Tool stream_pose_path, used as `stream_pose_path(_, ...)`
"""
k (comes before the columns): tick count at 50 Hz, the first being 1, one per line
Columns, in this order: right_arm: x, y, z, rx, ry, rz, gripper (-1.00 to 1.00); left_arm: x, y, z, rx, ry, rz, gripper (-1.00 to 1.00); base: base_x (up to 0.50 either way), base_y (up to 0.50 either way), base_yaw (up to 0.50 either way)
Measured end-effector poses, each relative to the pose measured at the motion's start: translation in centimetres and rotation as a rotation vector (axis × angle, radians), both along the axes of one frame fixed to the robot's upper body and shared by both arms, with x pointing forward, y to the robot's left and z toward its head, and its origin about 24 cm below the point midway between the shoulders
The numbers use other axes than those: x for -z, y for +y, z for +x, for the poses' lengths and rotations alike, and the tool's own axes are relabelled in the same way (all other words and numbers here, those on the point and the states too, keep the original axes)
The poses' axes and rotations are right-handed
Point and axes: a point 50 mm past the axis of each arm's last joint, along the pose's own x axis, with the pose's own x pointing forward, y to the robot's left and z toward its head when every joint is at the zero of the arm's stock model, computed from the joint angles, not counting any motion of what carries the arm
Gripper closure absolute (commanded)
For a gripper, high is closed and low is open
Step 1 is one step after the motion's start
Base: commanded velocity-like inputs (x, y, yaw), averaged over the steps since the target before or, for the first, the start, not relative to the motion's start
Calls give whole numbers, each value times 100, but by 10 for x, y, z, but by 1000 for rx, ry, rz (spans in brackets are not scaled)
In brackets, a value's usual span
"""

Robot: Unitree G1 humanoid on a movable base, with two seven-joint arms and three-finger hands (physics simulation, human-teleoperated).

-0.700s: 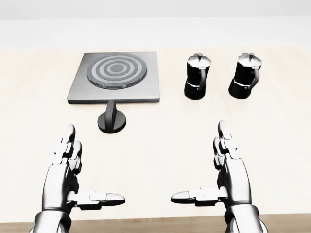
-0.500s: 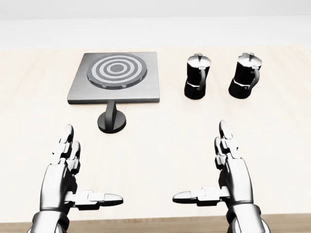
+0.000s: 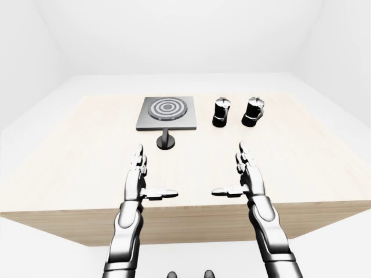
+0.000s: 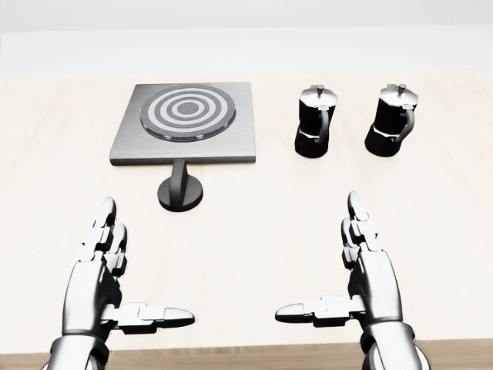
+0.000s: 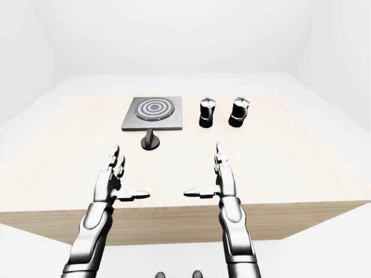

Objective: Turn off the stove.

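Stove is what we must turn off; it is the flat grey plate with ringed burner, lying on the pale wooden desk toward the upper left of the head view. Compared with a moment ago, the whole picture has slid very slightly to the right, stove and pots together, so we judge the camera moved and not the things. The two black moka pots stand upright to the right of the stove, apart from it. The black knob sits just below the stove's lower edge, its bar pointing toward the plate.

Our left hand and right hand have hardly shifted: both are spread, fingers up and thumbs inward, holding nothing, well apart from the knob. So the task is not yet begun, we think; the left hand is nearer to the knob.
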Motion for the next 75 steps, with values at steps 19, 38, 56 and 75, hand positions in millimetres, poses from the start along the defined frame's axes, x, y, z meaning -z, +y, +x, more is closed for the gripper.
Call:
stream_pose_path(19,1,1,0,0,5,-5,-100,0,1,0,-1,-2,4,-100,0,27,0)
stream_pose_path(38,2,2,0,-4,8,-9,-100,1,1,0,-1,-1,4,-100,0,23,0)
stream_pose_path(56,2,1,1,-4,10,-12,-100,-1,1,-2,-2,-2,6,-100,0,20,0)
stream_pose_path(75,1,2,0,-9,3,-18,-100,-2,2,-2,-3,-2,6,-100,12,12,0)
